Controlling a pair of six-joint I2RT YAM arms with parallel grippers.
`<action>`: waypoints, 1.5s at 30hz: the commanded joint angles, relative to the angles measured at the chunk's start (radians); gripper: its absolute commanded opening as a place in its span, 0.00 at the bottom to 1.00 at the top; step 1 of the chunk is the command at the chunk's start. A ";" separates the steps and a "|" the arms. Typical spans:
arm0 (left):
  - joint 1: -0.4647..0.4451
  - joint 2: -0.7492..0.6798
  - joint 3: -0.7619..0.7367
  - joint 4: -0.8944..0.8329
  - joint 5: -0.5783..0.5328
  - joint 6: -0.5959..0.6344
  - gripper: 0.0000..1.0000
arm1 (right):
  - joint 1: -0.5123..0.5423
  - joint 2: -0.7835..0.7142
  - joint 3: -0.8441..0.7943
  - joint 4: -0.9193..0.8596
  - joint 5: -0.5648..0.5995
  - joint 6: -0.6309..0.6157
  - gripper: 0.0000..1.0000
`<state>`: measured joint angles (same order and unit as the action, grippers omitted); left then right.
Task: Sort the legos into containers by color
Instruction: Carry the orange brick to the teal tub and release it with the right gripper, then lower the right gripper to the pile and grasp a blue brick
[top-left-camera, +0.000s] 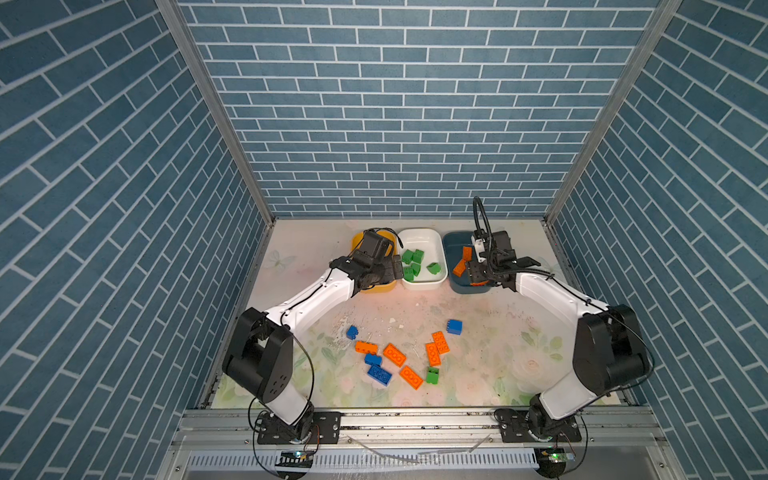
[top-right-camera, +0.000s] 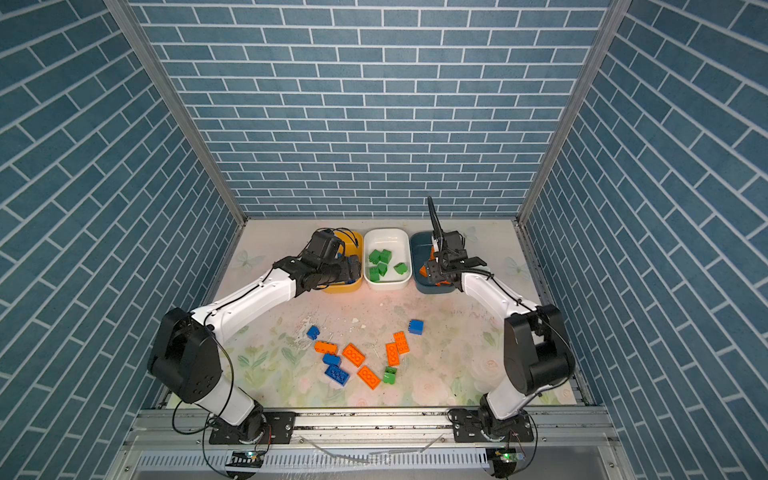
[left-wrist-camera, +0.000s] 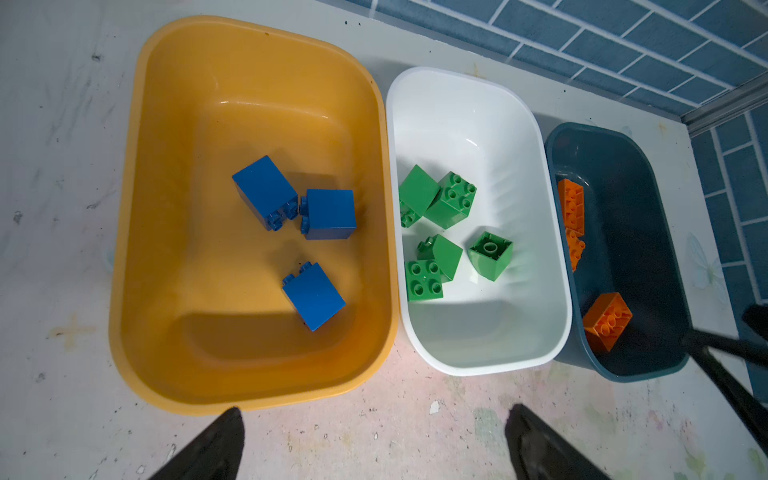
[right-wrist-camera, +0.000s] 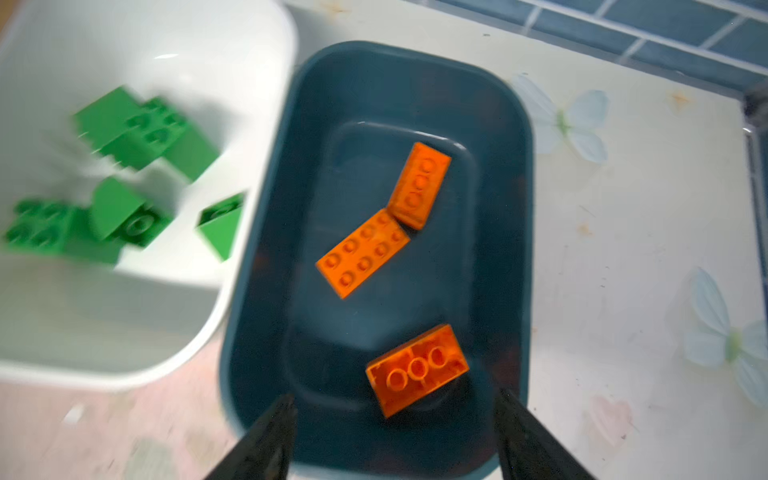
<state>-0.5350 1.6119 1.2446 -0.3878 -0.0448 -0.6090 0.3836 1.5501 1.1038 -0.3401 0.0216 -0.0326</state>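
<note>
Far row, three glossy rounded-rectangular plastic tubs.
- Left: yellow tub (left-wrist-camera: 137, 232), with three chunky blue blocks (left-wrist-camera: 328, 214).
- Middle: white tub (left-wrist-camera: 478, 332), with five studded green blocks (left-wrist-camera: 451, 199), some tipped.
- Right: teal tub (right-wrist-camera: 374, 91), with three flat orange bricks (right-wrist-camera: 363, 253), one hollow side up.

Near centre of floral table (top-left-camera: 478, 365): loose bricks (top-left-camera: 394, 354), five orange, four blue, one green.

Left gripper (left-wrist-camera: 374, 411): jaws wide, empty, by near rims of yellow and white tubs.

Right gripper (right-wrist-camera: 392, 397): jaws apart above teal tub's near end, gripping nothing.
</note>
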 joint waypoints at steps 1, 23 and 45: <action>0.020 -0.015 -0.013 -0.016 -0.016 0.009 0.99 | 0.007 -0.060 -0.082 -0.118 -0.319 -0.243 0.75; 0.048 -0.031 -0.055 -0.004 -0.006 -0.011 0.99 | 0.153 -0.026 -0.191 -0.261 -0.314 -0.709 0.71; 0.050 -0.035 -0.080 0.058 0.223 0.066 0.99 | 0.177 0.080 -0.209 -0.135 -0.272 -0.718 0.32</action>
<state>-0.4892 1.5990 1.1790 -0.3420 0.1085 -0.5827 0.5564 1.6215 0.9058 -0.4816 -0.2359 -0.7155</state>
